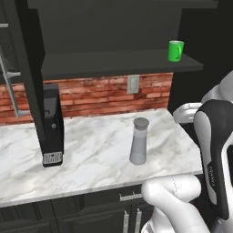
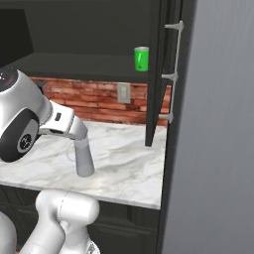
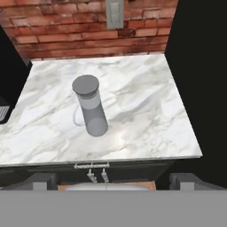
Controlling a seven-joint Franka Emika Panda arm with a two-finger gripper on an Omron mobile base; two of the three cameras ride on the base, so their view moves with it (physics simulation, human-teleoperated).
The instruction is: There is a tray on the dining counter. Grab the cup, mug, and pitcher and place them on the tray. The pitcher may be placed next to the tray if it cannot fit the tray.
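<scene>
Nearest to the cameras, the white arm [image 1: 182, 200] rises w/ its big dark-sided link at the right of the left base view, and at the left of the right base view. From the hand view, the 2 dark finger tips [image 3: 42, 181] stand far apart at the bottom corners, so the gripper [image 3: 113, 182] is wide and holds nothing. It hangs above the front edge of the marble counter [image 1: 91, 159], over the dark cabinet doors w/ 2 small handles [image 3: 97, 176].

Further on, approx. in the middle of this counter, the pitcher [image 1: 139, 141] stands upright, grey, w/ a darker round lid [image 3: 86, 84]. Its thin handle shows on its left side in the hand view. It touches nothing else, and the gripper is well apart from it.

Left of the pitcher, near the brick wall [image 1: 100, 95], stands the black coffee machine [image 1: 51, 125].

At the back, a white wall socket [image 1: 133, 83] sits on the bricks. Above it, on the dark shelf [image 1: 123, 63], stands a green mug [image 1: 175, 50], near the shelf's right end; a handle shows faintly on its right side in the left base view.
</scene>
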